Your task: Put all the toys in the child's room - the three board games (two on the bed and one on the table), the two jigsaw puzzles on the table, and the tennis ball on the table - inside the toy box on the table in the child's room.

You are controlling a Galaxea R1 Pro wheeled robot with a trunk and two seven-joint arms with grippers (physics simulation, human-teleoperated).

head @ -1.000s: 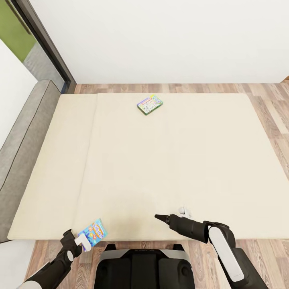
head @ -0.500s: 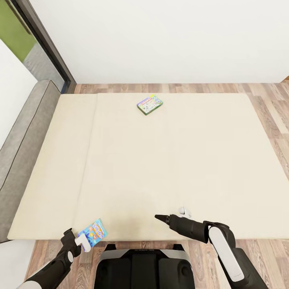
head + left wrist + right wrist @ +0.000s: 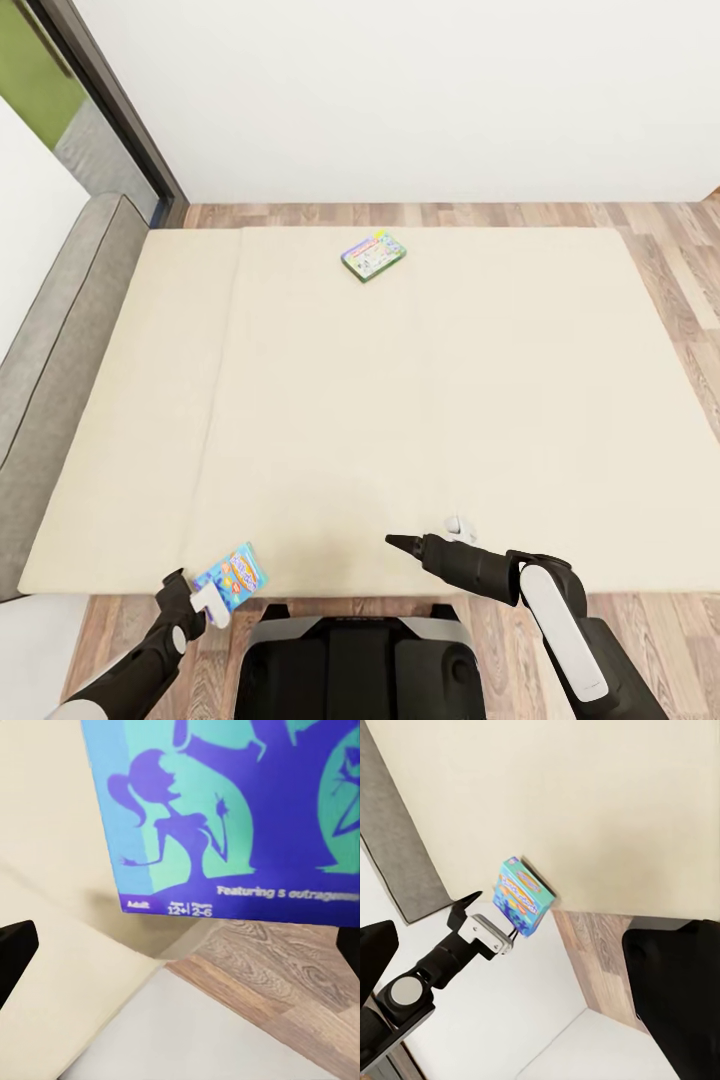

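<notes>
A mostly blue board game (image 3: 233,576) hangs over the near edge of the bed (image 3: 420,400), with my left gripper (image 3: 207,601) wide open at its lower end. The left wrist view looks at its blue and teal printed face (image 3: 240,810) from close up. From the right wrist view I see the same board game (image 3: 521,896) at the left gripper (image 3: 487,932). A second board game (image 3: 373,257), white, green and yellow, lies flat near the bed's far edge. My right gripper (image 3: 392,541) hovers low over the near part of the bed, tapered to one point and holding nothing.
A grey headboard (image 3: 55,330) runs along the bed's left side. Beyond it is a dark door frame (image 3: 120,120), and a white wall stands behind. Wood-plank floor (image 3: 670,260) shows past the far and right edges. My own dark base (image 3: 355,665) is against the bed's near edge.
The whole head view has shifted slightly, so the bed sits a little higher in the picture. The left gripper by the blue board game has moved a touch to the right. The right arm has not moved.
</notes>
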